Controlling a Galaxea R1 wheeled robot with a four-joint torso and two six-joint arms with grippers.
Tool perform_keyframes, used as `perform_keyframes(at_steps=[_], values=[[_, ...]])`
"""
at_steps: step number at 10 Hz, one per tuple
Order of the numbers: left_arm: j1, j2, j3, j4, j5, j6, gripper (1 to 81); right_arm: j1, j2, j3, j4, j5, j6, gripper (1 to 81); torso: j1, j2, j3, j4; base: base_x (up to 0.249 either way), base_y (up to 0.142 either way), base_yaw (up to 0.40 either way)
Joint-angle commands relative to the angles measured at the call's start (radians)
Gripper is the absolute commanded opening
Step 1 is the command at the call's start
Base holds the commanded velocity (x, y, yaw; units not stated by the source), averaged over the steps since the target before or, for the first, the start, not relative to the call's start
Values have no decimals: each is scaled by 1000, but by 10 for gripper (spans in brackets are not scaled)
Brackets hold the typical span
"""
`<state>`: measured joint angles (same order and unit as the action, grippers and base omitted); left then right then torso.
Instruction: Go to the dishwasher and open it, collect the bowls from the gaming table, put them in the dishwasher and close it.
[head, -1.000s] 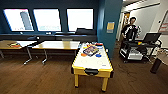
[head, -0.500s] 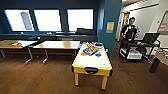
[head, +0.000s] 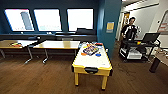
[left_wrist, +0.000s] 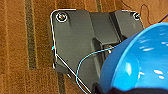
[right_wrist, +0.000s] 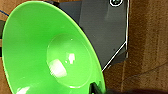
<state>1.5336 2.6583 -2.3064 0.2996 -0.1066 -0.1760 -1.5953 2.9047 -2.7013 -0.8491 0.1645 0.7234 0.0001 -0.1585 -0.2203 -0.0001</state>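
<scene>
The gaming table (head: 82, 68), white-topped with a yellow rim, stands a few steps ahead in the head view. On its far half lie a small blue bowl (head: 98, 54) and an orange one (head: 83, 54). In the left wrist view a deep blue bowl (left_wrist: 140, 62) hangs above the carpet, with my left gripper (left_wrist: 105, 87) shut on its rim. In the right wrist view my right gripper (right_wrist: 97, 88) is shut on the rim of a lime-green bowl (right_wrist: 50, 50). The dishwasher is out of view.
A colourful game box (head: 90, 49) lies on the gaming table. Wood-topped tables (head: 58, 45) stand to the left under the windows. A teal pillar (head: 107, 25) rises behind. On the right a person (head: 129, 31) stands behind a black cart (head: 140, 47).
</scene>
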Motion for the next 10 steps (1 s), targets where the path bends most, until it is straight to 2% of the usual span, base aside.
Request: perform_keyframes(at_steps=[1, 10], values=[[-34, -30, 1, 4, 10, 6, 10, 36, -13, -6, -8, -29, -1, 10, 0, 0, 0, 0, 0, 0, 0], [-34, -32, -1, 7, 8, 6, 10, 36, -13, -6, -10, -29, -2, 10, 0, 0, 0, 0, 0, 0, 0]])
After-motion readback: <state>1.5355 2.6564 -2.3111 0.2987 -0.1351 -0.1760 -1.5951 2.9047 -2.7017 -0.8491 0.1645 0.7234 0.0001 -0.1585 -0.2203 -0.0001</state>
